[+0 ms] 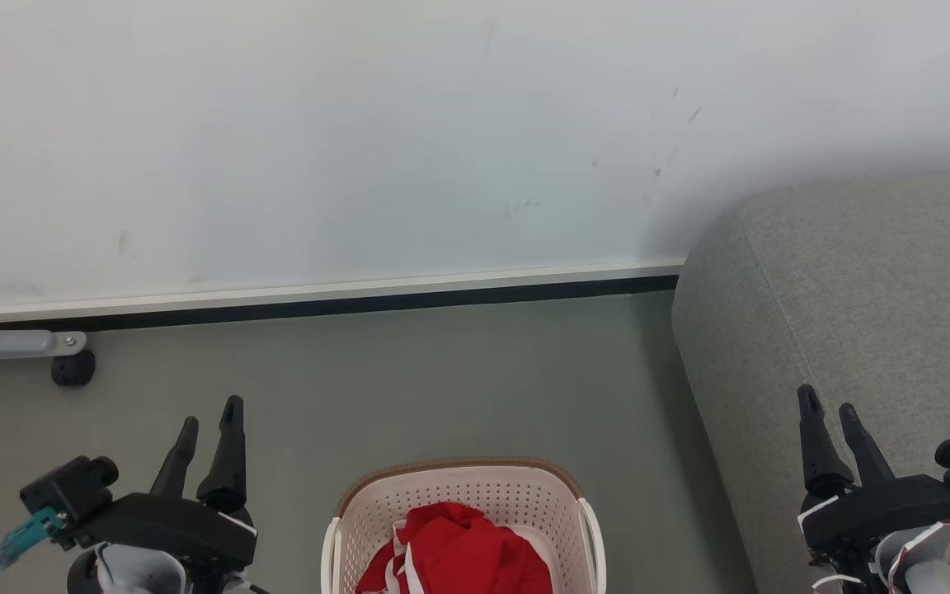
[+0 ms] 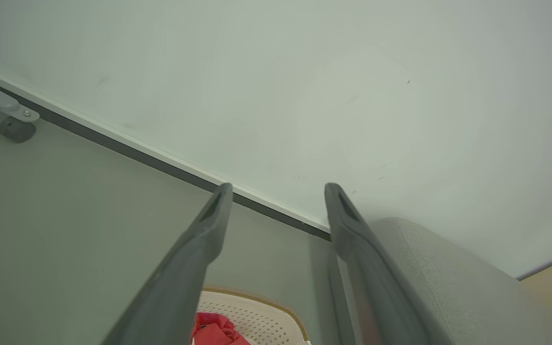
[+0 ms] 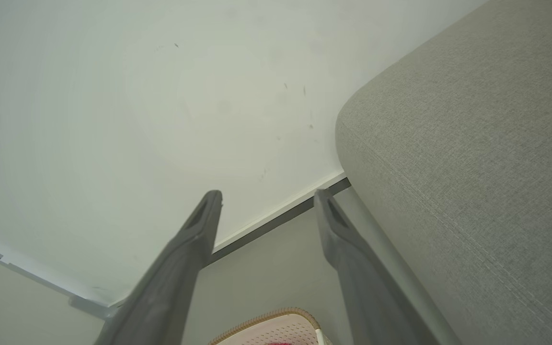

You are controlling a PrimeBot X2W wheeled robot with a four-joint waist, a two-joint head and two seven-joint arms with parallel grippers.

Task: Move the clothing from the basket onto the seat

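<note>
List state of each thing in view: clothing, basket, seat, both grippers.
clothing: heaped inside the basket, not gripped.
basket: upright on the floor, holding the clothing.
seat: no clothing on the part in view.
left gripper: open, empty, left of the basket.
right gripper: open, empty, by the seat.

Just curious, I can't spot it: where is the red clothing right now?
The clothing lies in the basket on the floor, at the bottom middle of the head view, left of the seat.

Bright, even, soft light; sharp pictures, wrist views bent at edges.
</note>
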